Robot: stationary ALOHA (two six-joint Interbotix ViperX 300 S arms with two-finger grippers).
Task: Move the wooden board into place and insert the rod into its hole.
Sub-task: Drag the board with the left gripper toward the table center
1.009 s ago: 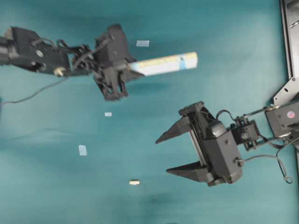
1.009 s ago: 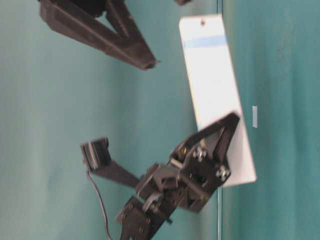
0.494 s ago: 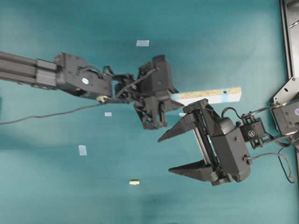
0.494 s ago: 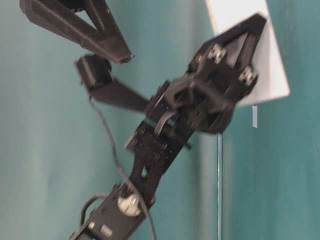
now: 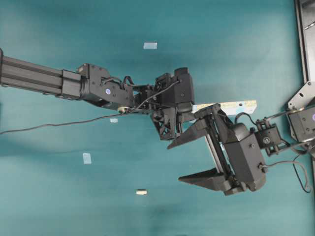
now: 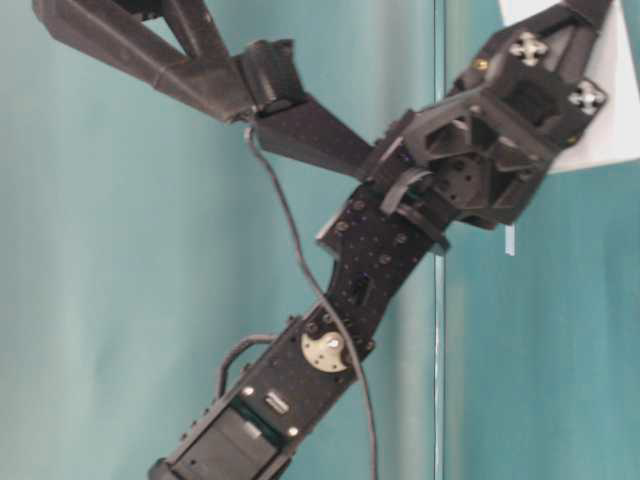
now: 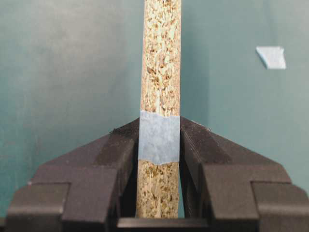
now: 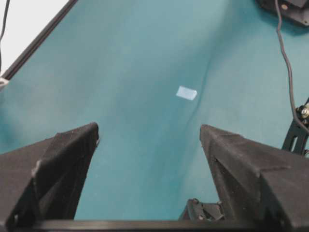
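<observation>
Looking from overhead, the left gripper [image 5: 173,129] holds the board [image 5: 231,106] on edge above the table's [image 5: 59,196] middle, toward the right edge; the rod [image 5: 141,192] lies near the bottom edge. The right gripper [image 5: 173,162] hangs with jaws wide apart, holding nothing. At table level, the board's [image 6: 615,110] white face shows behind the left gripper. From the left wrist, jaws clamp the chipboard edge [image 7: 161,72] at a tape band [image 7: 159,137]. It looks stiff, light and crumbly-edged; gripping across the flat faces seems safest. From the right wrist, table [image 8: 145,72] with a pale tape patch shows between the fingers.
</observation>
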